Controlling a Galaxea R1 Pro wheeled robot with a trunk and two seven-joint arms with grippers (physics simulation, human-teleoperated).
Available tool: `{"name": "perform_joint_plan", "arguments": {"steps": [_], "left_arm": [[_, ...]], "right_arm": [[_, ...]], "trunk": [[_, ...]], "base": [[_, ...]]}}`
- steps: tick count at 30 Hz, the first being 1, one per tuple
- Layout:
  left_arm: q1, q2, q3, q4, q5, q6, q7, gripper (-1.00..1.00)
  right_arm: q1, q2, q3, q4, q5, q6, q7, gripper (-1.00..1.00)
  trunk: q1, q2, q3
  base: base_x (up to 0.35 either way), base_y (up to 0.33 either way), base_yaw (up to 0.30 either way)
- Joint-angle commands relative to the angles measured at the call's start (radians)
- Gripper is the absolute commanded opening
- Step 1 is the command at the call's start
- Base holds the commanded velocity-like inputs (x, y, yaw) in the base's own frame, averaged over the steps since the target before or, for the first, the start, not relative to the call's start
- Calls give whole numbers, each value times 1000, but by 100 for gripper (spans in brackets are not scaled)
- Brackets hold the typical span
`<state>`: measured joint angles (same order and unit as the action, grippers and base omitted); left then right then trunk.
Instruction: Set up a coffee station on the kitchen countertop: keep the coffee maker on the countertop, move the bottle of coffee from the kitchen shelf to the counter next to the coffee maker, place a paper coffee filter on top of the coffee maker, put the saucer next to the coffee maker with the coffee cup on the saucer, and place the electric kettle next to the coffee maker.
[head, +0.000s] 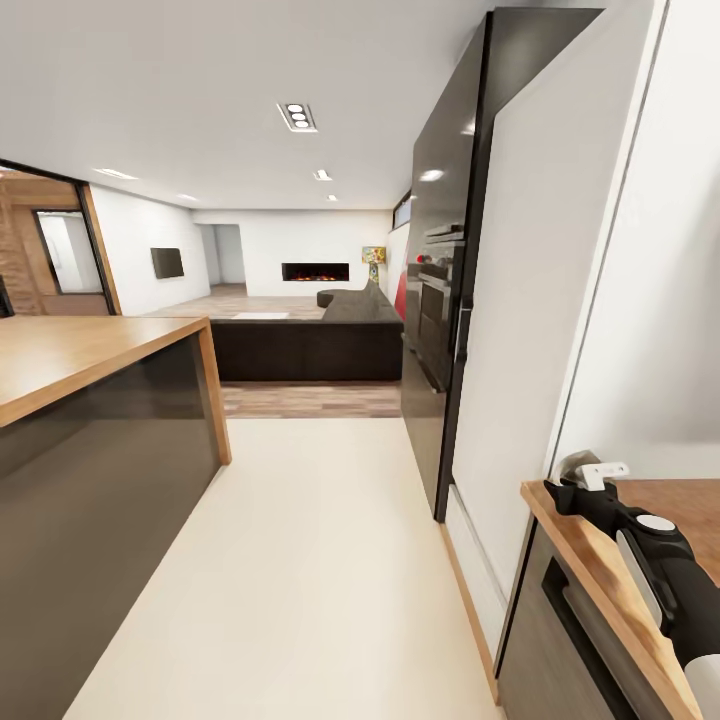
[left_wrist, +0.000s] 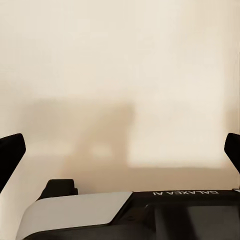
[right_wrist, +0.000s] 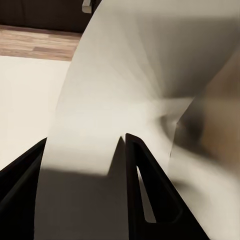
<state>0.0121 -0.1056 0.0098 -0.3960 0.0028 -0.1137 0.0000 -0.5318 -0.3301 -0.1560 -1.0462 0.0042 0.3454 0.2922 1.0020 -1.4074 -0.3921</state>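
My right gripper (head: 592, 476) hovers over the far end of a light-wood countertop (head: 585, 560) at the lower right. It is shut on the paper coffee filter (head: 578, 464), a small pale cone. In the right wrist view the filter (right_wrist: 150, 75) is a broad white curved sheet, pinched between the dark fingers (right_wrist: 145, 200). In the left wrist view my left gripper (left_wrist: 120, 150) is open above cream floor, its fingertips (left_wrist: 11, 152) far apart with nothing between them.
A second wood-topped counter with a dark front (head: 100, 440) runs along the left. Tall dark and white cabinets (head: 480, 300) with a built-in oven line the right. A cream floor aisle (head: 310, 540) leads ahead to a dark sofa (head: 310, 345) and the living room.
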Motion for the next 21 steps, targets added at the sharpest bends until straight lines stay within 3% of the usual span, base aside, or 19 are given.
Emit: {"name": "perform_joint_plan", "arguments": {"steps": [1,10,21], "left_arm": [[0,0,1,-1,0,-1,0,100],[0,0,1,-1,0,-1,0,100],[0,0,1,-1,0,-1,0,100]], "right_arm": [[-1,0,-2,-1,-1,6,5,-100],[-1,0,-2,-5,-1,6,7,-100],[-1,0,-4,-9,-2,6,7,-100]], "trunk": [[0,-1,-1],[-27,48,21],[-27,48,21]], "base": [[0,0,0],[0,0,0],[0,0,0]]}}
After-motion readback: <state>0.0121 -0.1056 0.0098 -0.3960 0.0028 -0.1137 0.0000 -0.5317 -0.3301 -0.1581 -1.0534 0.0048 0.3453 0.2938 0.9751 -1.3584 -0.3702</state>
